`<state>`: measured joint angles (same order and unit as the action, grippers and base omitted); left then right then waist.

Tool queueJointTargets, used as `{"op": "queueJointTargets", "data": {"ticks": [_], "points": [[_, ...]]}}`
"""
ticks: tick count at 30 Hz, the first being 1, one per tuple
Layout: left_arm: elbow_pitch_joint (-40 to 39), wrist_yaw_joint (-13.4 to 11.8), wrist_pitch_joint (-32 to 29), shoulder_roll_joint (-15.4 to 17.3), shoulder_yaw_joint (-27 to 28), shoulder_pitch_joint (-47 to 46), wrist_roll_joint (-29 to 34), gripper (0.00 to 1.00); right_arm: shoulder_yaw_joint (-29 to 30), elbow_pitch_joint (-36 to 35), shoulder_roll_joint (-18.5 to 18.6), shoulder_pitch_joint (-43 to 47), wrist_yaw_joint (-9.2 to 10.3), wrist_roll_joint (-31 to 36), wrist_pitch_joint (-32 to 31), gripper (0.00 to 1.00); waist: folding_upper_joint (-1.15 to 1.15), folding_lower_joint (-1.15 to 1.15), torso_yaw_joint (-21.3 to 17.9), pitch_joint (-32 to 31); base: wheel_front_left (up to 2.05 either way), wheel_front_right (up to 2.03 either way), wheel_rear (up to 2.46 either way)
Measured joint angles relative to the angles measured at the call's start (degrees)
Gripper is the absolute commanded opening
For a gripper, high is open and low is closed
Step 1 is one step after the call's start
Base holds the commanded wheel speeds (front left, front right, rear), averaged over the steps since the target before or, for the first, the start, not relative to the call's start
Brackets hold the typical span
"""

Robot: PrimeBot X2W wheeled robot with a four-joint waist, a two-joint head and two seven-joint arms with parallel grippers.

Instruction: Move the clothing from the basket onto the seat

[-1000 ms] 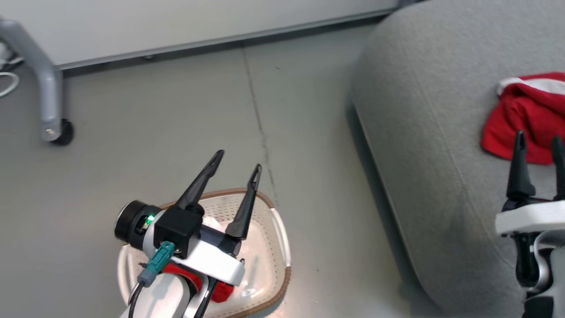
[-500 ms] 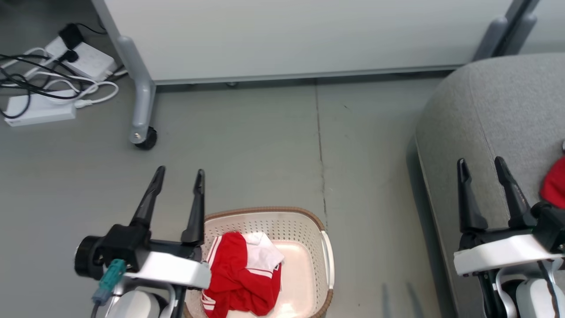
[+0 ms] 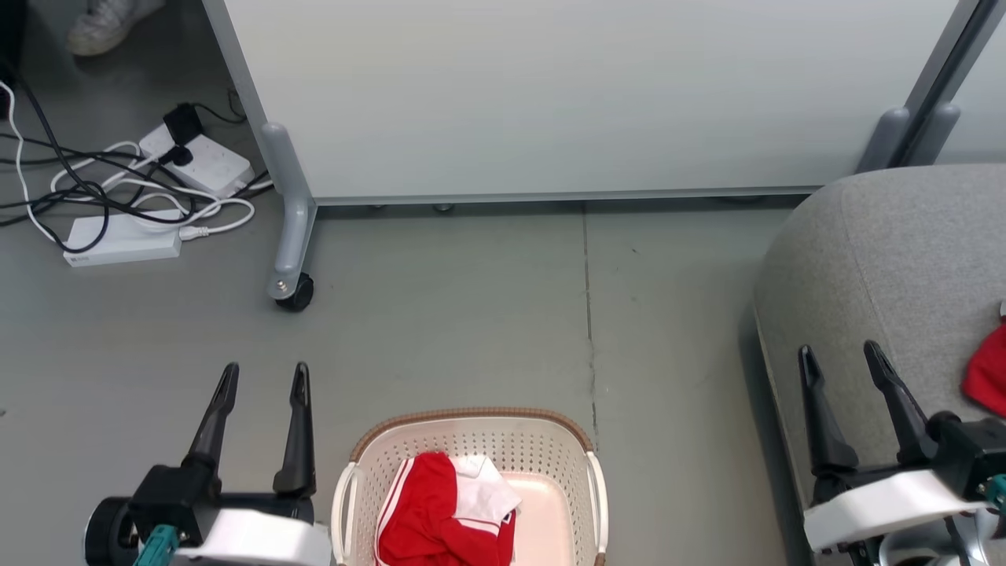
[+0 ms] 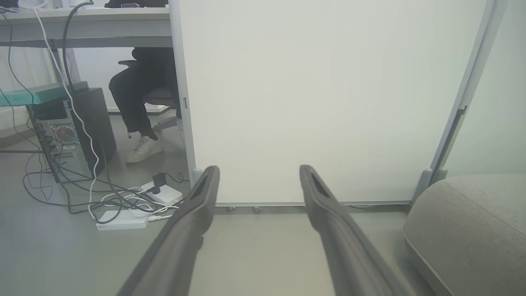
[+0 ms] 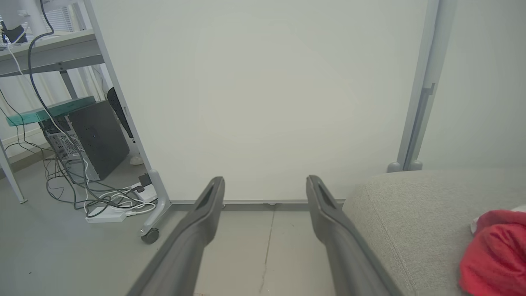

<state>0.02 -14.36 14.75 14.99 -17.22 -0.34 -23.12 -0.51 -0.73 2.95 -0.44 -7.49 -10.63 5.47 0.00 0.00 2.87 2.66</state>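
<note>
Grey floor (image 3: 471, 314) and a pale partition panel (image 3: 550, 94) are now framed squarely, the head camera having been swung away from the seat within the last second. At far left, cables and power strips (image 3: 126, 236) are brought into view. The left gripper (image 3: 265, 369), a second ago poised over the basket, is now held just to its left, jaws parted wide and nothing gripped. In the basket (image 3: 471, 414), at bottom centre, the clothing (image 3: 428, 511) is left bunched, red with white panels. The right gripper (image 3: 837, 350) is held over the front of the seat (image 3: 888, 259), equally open and empty. At the far right edge a second red garment (image 3: 986, 369) is seen lying on it. One piece is judged delivered; a further pick from the basket is called for.
</note>
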Motion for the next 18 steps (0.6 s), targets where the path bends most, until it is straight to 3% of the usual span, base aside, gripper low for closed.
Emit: {"op": "queueJointTargets", "data": {"ticks": [18], "points": [[0.5, -0.3, -1.1, 1.7, -1.6, 6.0, 0.9, 1.00, 2.3, -1.9, -0.1, 6.7, 0.00, 0.1, -3.0, 1.00, 0.00, 0.00, -0.8, -4.1, 0.00, 0.00, 0.00]]}}
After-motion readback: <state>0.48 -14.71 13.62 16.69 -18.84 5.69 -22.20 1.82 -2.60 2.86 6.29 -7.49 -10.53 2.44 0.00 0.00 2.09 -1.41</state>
